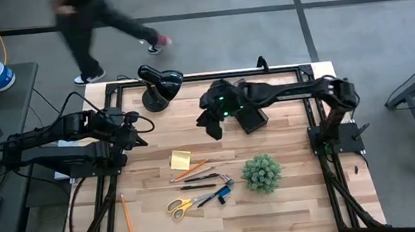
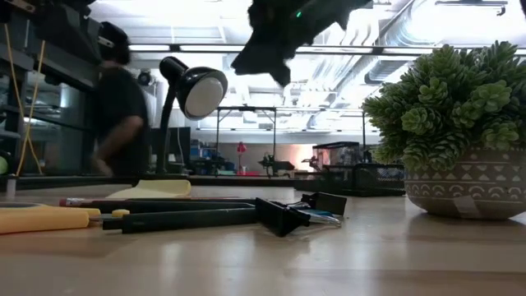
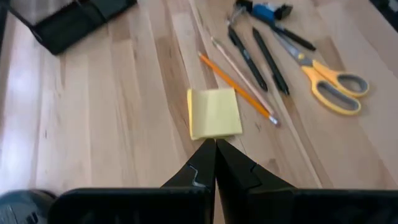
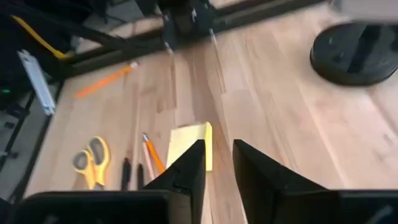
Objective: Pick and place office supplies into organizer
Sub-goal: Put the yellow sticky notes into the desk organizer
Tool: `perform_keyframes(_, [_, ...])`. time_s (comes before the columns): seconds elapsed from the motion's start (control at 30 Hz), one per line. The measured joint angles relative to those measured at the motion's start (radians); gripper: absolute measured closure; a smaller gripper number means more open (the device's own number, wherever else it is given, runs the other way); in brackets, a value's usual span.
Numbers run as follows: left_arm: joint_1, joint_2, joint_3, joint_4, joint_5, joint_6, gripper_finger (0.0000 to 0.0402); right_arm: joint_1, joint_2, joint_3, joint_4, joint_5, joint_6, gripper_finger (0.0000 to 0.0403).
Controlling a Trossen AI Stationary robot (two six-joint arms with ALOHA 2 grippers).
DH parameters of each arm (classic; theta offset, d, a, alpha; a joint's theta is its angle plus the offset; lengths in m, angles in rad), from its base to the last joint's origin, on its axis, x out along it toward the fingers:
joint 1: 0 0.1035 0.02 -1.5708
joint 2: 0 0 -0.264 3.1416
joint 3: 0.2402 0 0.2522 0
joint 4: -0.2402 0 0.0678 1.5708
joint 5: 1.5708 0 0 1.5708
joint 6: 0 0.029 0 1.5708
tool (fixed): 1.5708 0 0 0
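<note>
Supplies, namely the sticky-note pad (image 1: 180,160), scissors (image 1: 179,207) and pens (image 1: 199,185), lie mid-desk near its front edge, while the right gripper (image 1: 212,123), apparently empty, hovers fingers apart beside the organizer (image 1: 252,117), the left gripper (image 1: 138,130) pressed together at the left edge.

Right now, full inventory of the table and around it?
sticky-note pad: 1, yellow, table centre
pencils: 2 beside the pad, orange and wooden; 1 more orange, apart near the left front
pens: 3, black, below the pencils
scissors: 1, yellow handles, front centre
binder clips: 2, blue-black, right of the scissors
organizer: 1, black, back centre, under the right arm
desk lamp: 1, black, back left
plant: 1, green, patterned pot, right of the supplies
person: 1, dark clothes, walking behind the table
left end effector: shut, left side
right end effector: open, empty, above the back centre
</note>
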Motion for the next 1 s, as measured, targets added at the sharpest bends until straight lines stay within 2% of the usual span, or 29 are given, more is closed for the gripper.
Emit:
perform_keyframes(0.33, [0.000, 0.000, 0.000, 0.043, -0.004, 0.001, 0.0401, 0.022, 0.233, 0.087, 0.004, -0.069, 0.000, 0.0273])
perform_keyframes(0.67, [0.000, 0.000, 0.000, 0.049, -0.035, 0.012, 0.0401, 0.069, 0.370, 0.242, -0.002, -0.035, -0.049, 0.0272])
perform_keyframes(1.0, [0.000, 0.000, 0.000, 0.048, -0.034, 0.012, 0.0401, 0.097, 0.514, 0.360, -0.067, -0.032, -0.028, 0.0272])
